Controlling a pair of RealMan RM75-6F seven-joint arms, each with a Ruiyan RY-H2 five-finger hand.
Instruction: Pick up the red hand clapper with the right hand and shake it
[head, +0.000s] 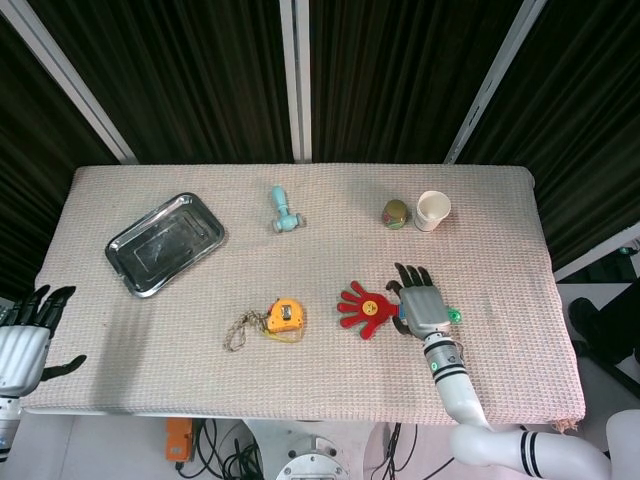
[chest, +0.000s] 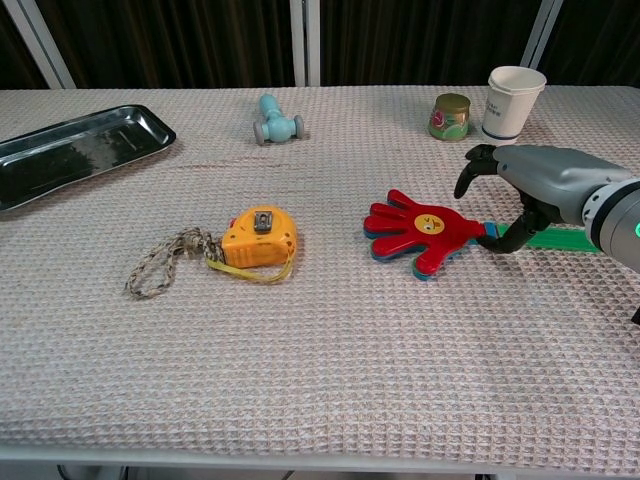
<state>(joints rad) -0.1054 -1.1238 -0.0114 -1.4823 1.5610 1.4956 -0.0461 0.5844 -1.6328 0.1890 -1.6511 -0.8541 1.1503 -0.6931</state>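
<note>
The red hand clapper (head: 364, 308) lies flat on the woven table cloth, its red palm (chest: 420, 230) pointing left and its green handle (chest: 562, 238) running right. My right hand (head: 422, 305) hovers over the handle just right of the red palm, fingers arched and apart. In the chest view the right hand (chest: 540, 185) has its thumb tip down beside the blue joint, and nothing is gripped. My left hand (head: 25, 340) hangs off the table's front left corner, fingers spread and holding nothing.
An orange tape measure (chest: 258, 232) with a cord lies left of the clapper. A metal tray (head: 165, 243) sits at the far left. A light blue tool (head: 284, 211), a small jar (head: 396, 213) and a paper cup (head: 433, 210) stand along the back.
</note>
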